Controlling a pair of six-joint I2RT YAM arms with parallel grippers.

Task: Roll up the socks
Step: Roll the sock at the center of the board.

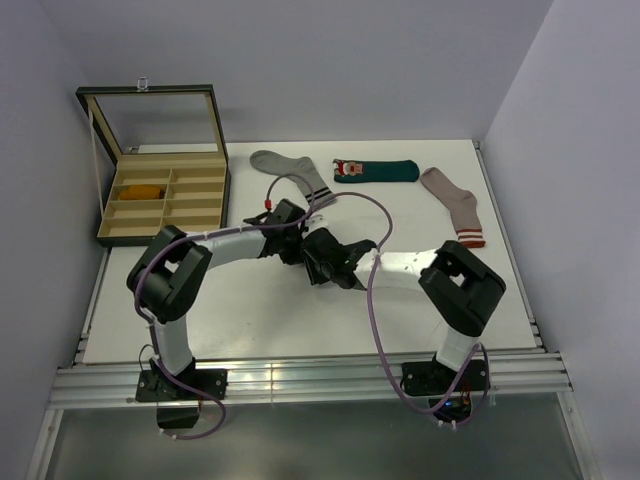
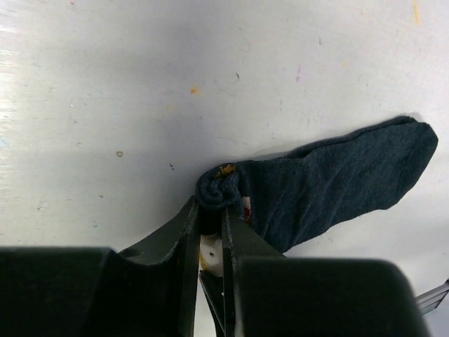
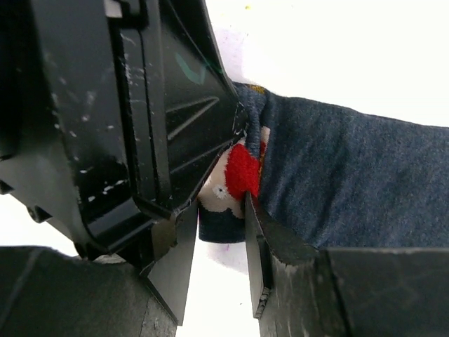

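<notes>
Midway between the white table's [image 2: 140, 84] edges, the left fingers [image 2: 179, 232] pinch the rolled end of a navy blue knitted sock [image 2: 337, 182], the rest lying flat. The right fingers [image 3: 270, 246], narrowly apart, straddle that roll.

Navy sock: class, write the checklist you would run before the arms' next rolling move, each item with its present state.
1. Left end effector clamped on the rolled end of the navy sock: ok.
2. Right end effector gripping the cuff: cannot tell.
3. Foot part lying flat: ok.
4. Roll finished: not ok, only the cuff end is rolled.
5. Teal sock lying apart from both end effectors: ok.
</notes>
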